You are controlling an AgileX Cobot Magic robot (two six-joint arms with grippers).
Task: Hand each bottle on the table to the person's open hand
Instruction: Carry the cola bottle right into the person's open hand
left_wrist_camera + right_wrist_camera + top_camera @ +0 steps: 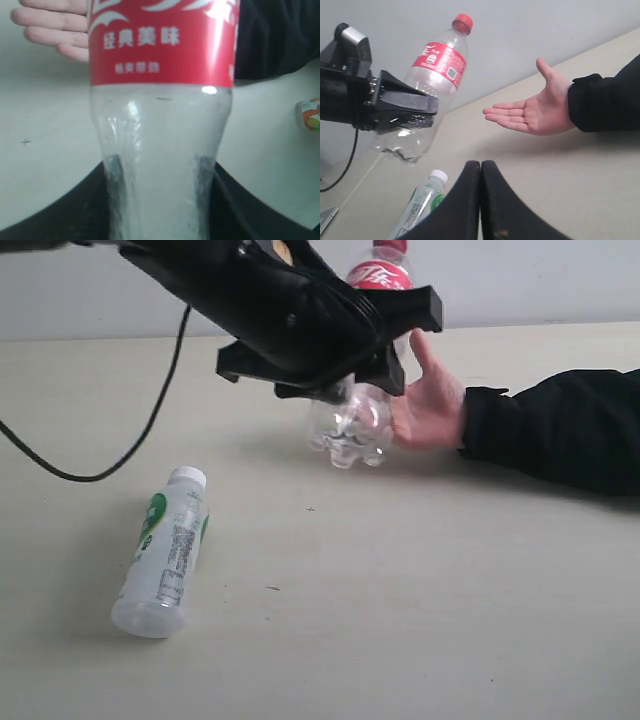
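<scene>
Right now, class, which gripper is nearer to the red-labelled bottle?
Left. The left gripper is clamped around the red-labelled bottle, holding it off the table; the right gripper is shut, well apart from it.

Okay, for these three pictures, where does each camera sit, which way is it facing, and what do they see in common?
Exterior view: off the arms, raised, looking down across the table; shows the left claw holding the red-label bottle near the open hand.
Left wrist view: on the left arm, facing that bottle close up; only its claw's black body shows.
Right wrist view: on the right arm, looking past its shut right claw toward the handover.
Shared: all three show bottle and hand.
</scene>
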